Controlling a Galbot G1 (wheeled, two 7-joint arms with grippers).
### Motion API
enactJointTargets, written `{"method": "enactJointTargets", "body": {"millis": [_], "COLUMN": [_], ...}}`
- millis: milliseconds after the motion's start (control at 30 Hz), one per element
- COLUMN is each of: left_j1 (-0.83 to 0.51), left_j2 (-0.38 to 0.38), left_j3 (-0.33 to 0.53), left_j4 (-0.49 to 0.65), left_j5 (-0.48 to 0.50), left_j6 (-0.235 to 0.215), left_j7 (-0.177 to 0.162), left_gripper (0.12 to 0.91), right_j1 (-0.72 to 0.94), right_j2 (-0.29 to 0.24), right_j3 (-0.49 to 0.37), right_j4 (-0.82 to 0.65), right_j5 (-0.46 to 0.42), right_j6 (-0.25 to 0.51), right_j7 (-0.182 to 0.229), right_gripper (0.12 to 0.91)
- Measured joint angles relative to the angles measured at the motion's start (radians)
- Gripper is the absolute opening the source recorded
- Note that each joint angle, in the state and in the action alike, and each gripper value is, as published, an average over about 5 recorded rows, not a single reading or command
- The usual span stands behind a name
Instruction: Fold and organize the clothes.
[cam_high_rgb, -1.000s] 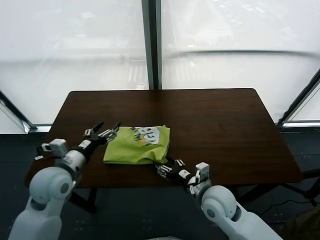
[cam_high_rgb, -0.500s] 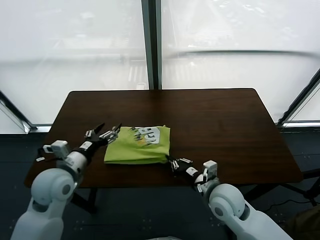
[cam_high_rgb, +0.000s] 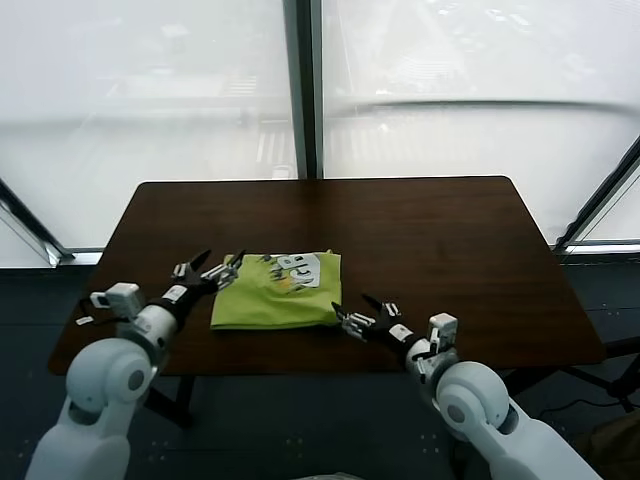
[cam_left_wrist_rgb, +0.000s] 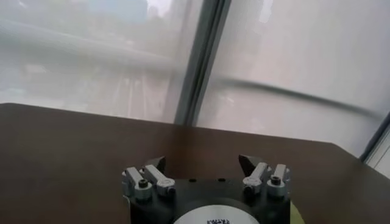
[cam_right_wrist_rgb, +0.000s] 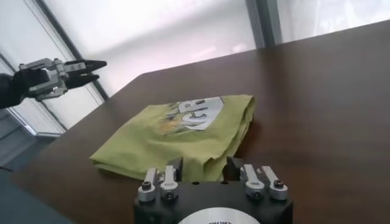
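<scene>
Head view: shirt (cam_high_rgb: 277, 292) folded at table (cam_high_rgb: 450, 250) 7 o'clock; left gripper (cam_high_rgb: 218, 268) and right gripper (cam_high_rgb: 358, 314) flank it, fingers wide, empty, likely fold finished.

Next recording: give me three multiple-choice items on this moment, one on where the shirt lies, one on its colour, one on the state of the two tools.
1. Where does the T-shirt lie on the table?
A. At the far edge by the window
B. Near the front edge, left of the middle
C. Hanging off the right end

2. What colour is the T-shirt?
A. Lime green with a white print
B. Plain red
C. Dark blue with stripes

3. How do the left tool and the right tool stand?
A. Both shut on the fabric
B. Only the left holds the shirt
C. Both open, holding nothing

Answers:
1 B, the head view shows it folded between the two arms near the front.
2 A, the right wrist view shows the print facing up.
3 C, the fingers are spread beside the shirt's edges.
</scene>
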Motion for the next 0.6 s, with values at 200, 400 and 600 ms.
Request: {"method": "enactJointTargets", "body": {"millis": [200, 400, 600], "left_j1": [0.013, 0.015, 0.020], "left_j2": [-0.001, 0.001, 0.002], "left_j3": [-0.006, -0.020, -0.026], "left_j4": [0.007, 0.013, 0.015], "left_j5": [0.008, 0.006, 0.004], "left_j6": [-0.003, -0.004, -0.004], "left_j7": [0.000, 0.000, 0.000], "left_gripper": [0.907, 0.907, 0.907], "right_j1": [0.057, 0.101, 0.121], "right_j2": [0.118, 0.220, 0.262], "right_j3": [-0.038, -0.087, -0.105], "right_j4": [-0.094, -0.183, -0.230], "right_j5": [-0.061, -0.105, -0.121], "right_j6": [-0.003, -0.009, -0.016], "right_j7": [0.032, 0.048, 0.050], "right_gripper": [0.907, 0.905, 0.765]}}
